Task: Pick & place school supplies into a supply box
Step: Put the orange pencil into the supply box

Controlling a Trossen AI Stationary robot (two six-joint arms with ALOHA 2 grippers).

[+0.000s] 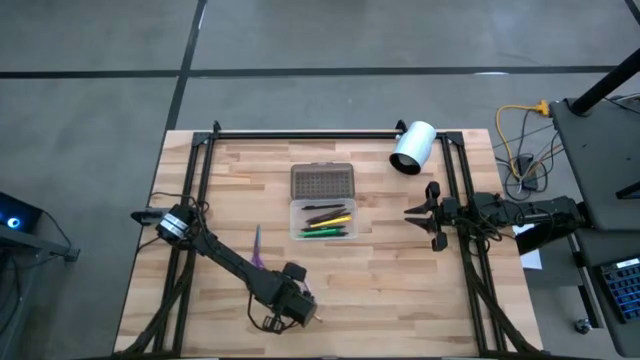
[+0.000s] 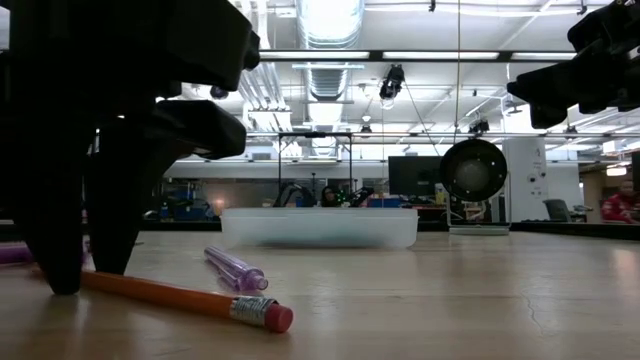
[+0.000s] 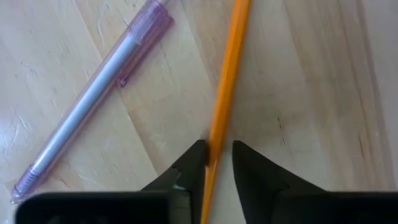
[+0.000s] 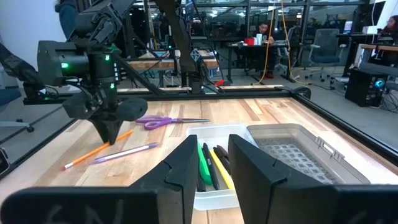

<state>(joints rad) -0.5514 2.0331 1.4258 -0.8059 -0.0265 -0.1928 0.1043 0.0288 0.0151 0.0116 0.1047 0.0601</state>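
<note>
Left gripper [image 3: 217, 155] at table's 7 o'clock, fingers straddling orange pencil [image 3: 227, 87], narrowly spread, not yet pinching. Squeeze squarely, lift level, avoid purple pen [image 3: 93, 99]. Right gripper [image 1: 428, 215] waits at 3 o'clock, parted, empty.

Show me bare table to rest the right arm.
Free: the wood in front of the pencil case, out to the right gripper. Crowded: front-left, where the left gripper straddles the orange pencil beside pen and scissors.

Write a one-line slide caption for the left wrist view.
Left hand straddling an orange pencil on the wooden table, fingers either side, a clear purple pen lying alongside.
</note>
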